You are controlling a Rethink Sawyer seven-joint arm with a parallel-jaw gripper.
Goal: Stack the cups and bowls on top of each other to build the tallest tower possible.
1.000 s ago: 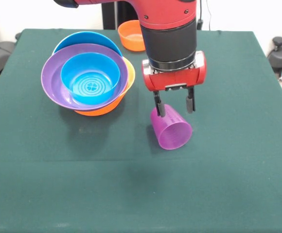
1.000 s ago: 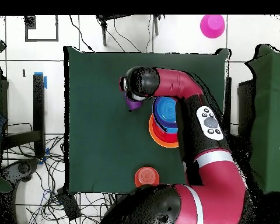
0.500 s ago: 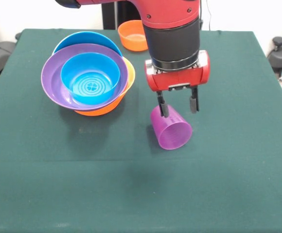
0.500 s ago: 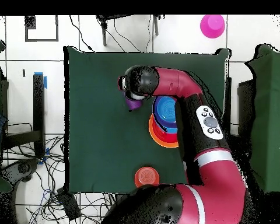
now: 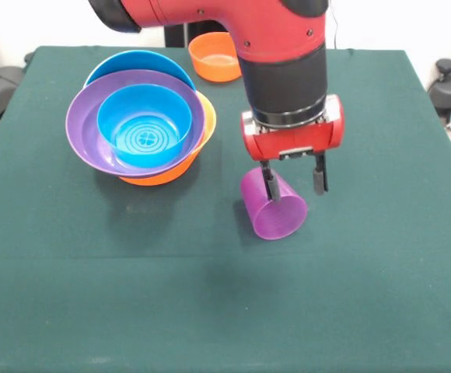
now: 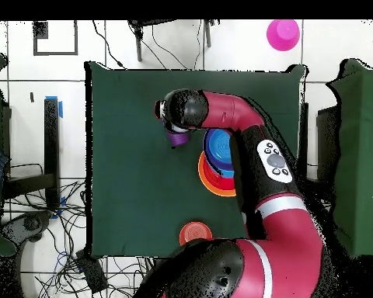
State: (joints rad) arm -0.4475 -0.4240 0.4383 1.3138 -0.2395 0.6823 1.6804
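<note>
A translucent purple cup (image 5: pixel 274 210) lies on its side on the green cloth, mouth toward the front view camera; from overhead the cup (image 6: pixel 175 140) peeks out beside the arm's wrist. My gripper (image 5: pixel 294 185) hangs open just above it. One finger (image 5: pixel 269 186) overlaps the cup's upper side and the other stands off to its right. The tower (image 5: pixel 204 132) sits to the left: a large orange bowl at the base, a blue bowl (image 5: pixel 140 62), a purple bowl (image 5: pixel 84 128) and a small blue bowl (image 5: pixel 144 124) nested inside.
A small orange bowl (image 5: pixel 214 58) stands alone at the far side of the table, seen from overhead (image 6: pixel 194 231) near the robot's base. A pink bowl (image 6: pixel 283 34) sits on the floor beyond the table. The arm covers part of the tower (image 6: pixel 217 177) from overhead.
In the front view the gripper has shifted right and slightly lower, and stays open. The purple cup and the tower have not moved.
</note>
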